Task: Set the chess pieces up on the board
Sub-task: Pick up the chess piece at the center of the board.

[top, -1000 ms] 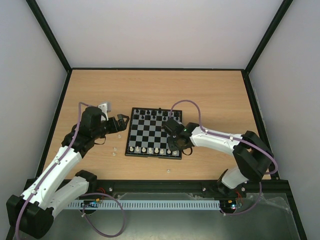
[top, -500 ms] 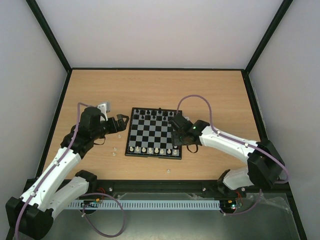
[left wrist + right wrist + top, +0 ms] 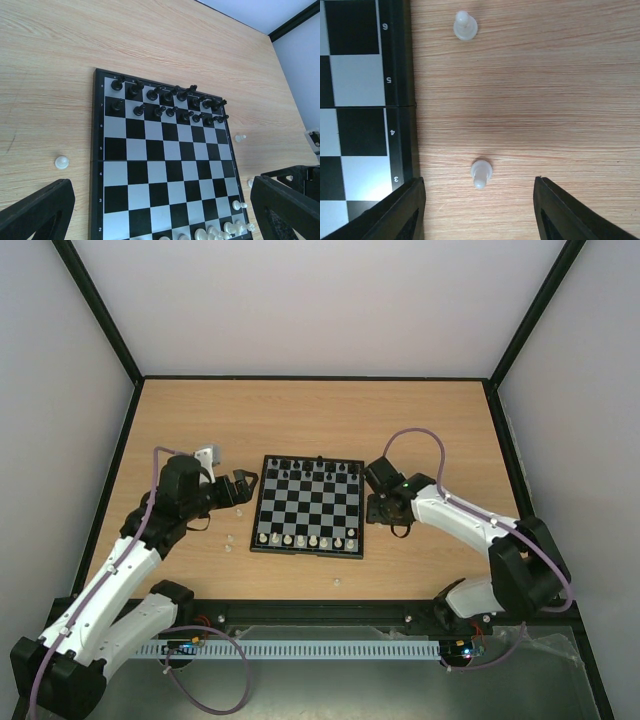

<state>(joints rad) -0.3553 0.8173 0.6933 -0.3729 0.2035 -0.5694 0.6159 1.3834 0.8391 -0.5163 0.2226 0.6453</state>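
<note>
Beside board (image 3: 400,75): several white pawns (image 3: 481,172) on table (image 3: 545,100).

The board (image 3: 150,167) runs off the left wrist view's bottom edge, cropping its nearest white pieces (image 3: 202,233); their kinds are unreadable.

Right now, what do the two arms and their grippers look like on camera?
Both the left arm and right arm have white links with black joints, and a purple cable loops along each. The left gripper and right gripper are black, each with two blocky fingers.
</note>
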